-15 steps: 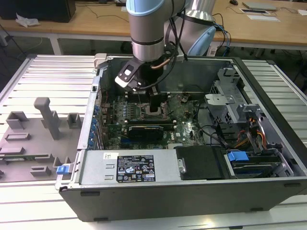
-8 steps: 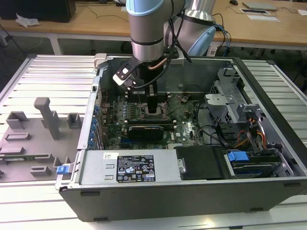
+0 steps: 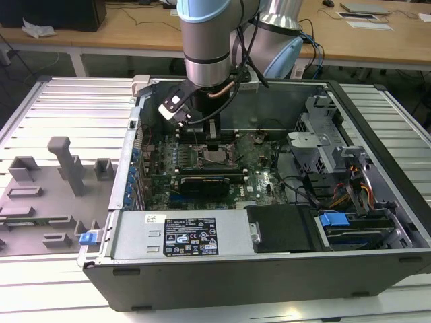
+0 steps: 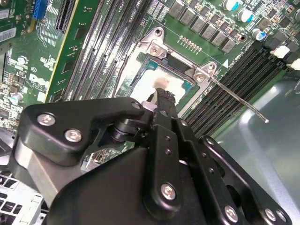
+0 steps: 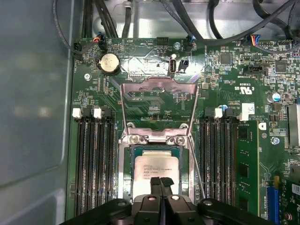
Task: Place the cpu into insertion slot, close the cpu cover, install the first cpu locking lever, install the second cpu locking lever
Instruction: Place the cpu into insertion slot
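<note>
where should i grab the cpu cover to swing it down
The cpu cover stands raised open, so probably take its free end bar, farthest from the hinge, coming from above: it is thin, flat and clear on both faces.

Silver cpu [image 5: 152, 166] flat in insertion slot [image 5: 125, 178], cpu cover [image 5: 158, 86] open.

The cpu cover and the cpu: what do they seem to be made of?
The cpu cover looks like bare sheet metal, dull silver-grey, with soft glare along its frame. The cpu shows a matte silver top face with printed marks, probably a metal lid.
</note>
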`<state>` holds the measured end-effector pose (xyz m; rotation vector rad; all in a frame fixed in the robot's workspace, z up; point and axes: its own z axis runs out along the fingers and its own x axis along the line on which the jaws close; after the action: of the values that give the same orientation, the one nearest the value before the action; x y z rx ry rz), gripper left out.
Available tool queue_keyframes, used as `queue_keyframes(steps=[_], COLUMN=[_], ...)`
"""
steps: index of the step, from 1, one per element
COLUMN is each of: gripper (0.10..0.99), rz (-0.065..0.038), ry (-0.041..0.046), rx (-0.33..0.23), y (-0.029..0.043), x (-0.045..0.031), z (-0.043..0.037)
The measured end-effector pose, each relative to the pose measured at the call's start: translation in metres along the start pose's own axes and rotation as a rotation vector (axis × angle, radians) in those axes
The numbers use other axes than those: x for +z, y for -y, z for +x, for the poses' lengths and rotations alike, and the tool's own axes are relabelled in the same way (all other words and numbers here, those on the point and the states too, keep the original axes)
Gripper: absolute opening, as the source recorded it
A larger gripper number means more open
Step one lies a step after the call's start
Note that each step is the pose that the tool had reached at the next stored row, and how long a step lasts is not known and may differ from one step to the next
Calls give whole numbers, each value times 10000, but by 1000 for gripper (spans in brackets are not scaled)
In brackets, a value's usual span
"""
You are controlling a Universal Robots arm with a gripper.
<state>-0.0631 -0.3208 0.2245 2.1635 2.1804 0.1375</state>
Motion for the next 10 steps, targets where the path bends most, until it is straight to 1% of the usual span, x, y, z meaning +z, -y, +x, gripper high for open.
queue_keyframes(steps=[1,2,3,5,10], gripper=[106,106,106,106,106], rz=[0,80,207,548,550], ry=[0,0,-2,-4,-3], rx=[0,3,5,9,9], y=[0,-4,-11,-30,-39], x=[0,1,2,4,5], z=[0,1,0,0,-1])
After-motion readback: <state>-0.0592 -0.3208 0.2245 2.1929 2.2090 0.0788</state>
